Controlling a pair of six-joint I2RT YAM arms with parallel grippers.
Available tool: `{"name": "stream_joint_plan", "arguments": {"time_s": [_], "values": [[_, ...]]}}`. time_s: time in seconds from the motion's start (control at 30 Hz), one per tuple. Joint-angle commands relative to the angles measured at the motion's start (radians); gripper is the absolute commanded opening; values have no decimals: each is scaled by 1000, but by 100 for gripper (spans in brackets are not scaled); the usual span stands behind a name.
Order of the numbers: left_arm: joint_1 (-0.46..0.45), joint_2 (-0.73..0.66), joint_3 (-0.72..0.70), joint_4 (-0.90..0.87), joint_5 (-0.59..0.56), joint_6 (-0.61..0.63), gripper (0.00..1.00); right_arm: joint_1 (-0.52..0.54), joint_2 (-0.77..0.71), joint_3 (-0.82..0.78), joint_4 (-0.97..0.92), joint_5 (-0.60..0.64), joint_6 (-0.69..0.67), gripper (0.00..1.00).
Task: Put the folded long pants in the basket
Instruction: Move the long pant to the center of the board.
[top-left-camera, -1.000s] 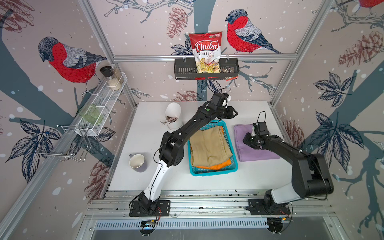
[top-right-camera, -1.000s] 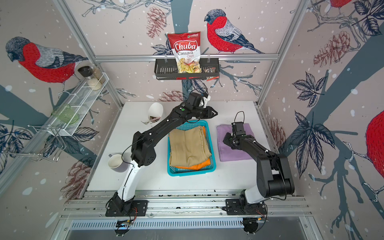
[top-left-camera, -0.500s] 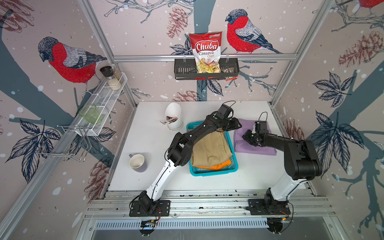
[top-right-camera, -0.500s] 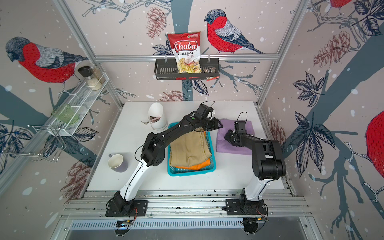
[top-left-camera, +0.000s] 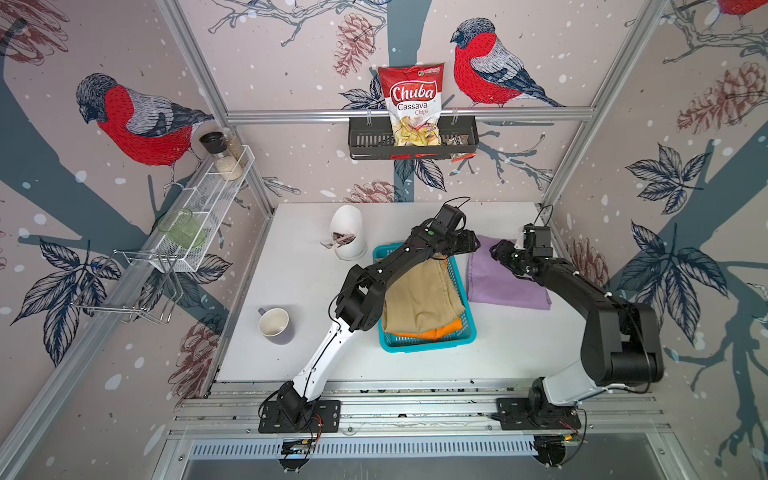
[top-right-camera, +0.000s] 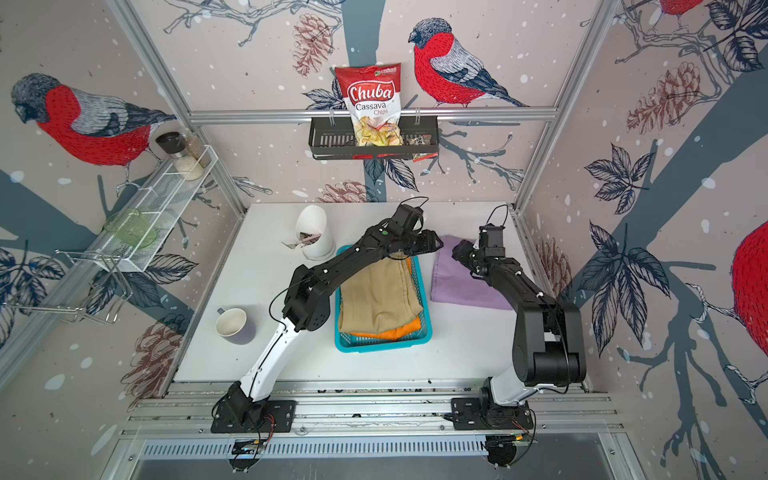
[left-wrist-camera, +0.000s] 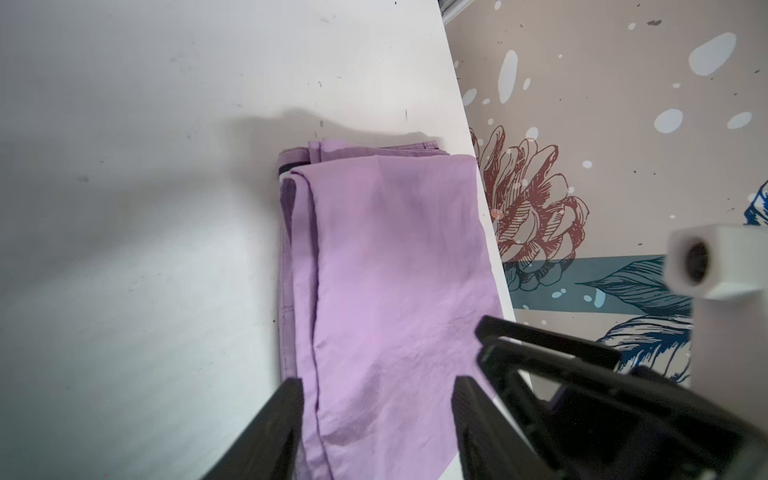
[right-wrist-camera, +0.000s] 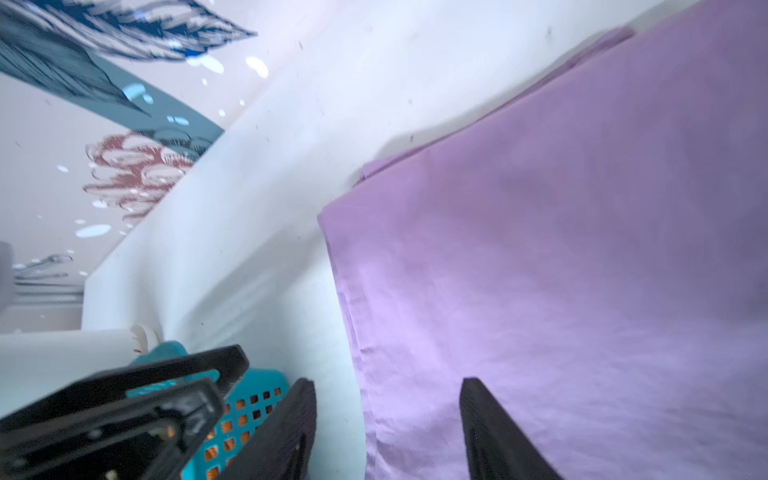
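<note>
Left gripper (left-wrist-camera: 376, 386): I read the jaws as spread, with nothing pinched. In the left wrist view they straddle one edge of the lilac pants (left-wrist-camera: 386, 266).
Right gripper (right-wrist-camera: 388, 384): spread too and holding nothing. In the right wrist view one finger is over bare table (right-wrist-camera: 257, 232) and the other over the lilac cloth.
Gripper spacing: in a top view the left gripper (top-left-camera: 473, 245) and right gripper (top-left-camera: 496, 251) face each other, close together, over the far end of the lilac pants. I cannot tell whether either touches the cloth.
Lilac pants (top-left-camera: 505, 278): folded flat on the table, just beside the basket on its right and outside it.
Basket (top-left-camera: 428, 343): turquoise, near the middle of the table. The left arm reaches across its far end.
Tan pants (top-left-camera: 419, 295): inside the basket, top of the stack.
Orange pants (top-left-camera: 432, 332): inside the basket under the tan pair, showing along the near and right edges.
Mug (top-left-camera: 274, 326): on the table, well left of the basket.
White container (top-left-camera: 349, 232): by the basket's far left corner.
Chip bag (top-left-camera: 413, 108): standing in the black rack (top-left-camera: 365, 139) on the back wall.
</note>
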Motion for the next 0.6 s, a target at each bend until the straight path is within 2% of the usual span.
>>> {"name": "stream_joint_plan", "arguments": {"time_s": [0.0, 0.1, 0.2, 0.37, 0.57], "values": [[-9, 22, 16, -91, -51, 9, 64, -72, -9, 7, -69, 18, -46, 70], [-15, 44, 33, -85, -45, -9, 65, -173, -8, -21, -62, -11, -51, 78], [-21, 64, 51, -100, -55, -6, 65, -271, -6, -60, -37, -33, -45, 92], [-22, 66, 43, -208, -128, 47, 65, -379, 10, -104, -6, -103, -31, 95], [-20, -42, -124, -225, -259, 127, 65, -388, 45, -101, -8, -84, -39, 96]]}}
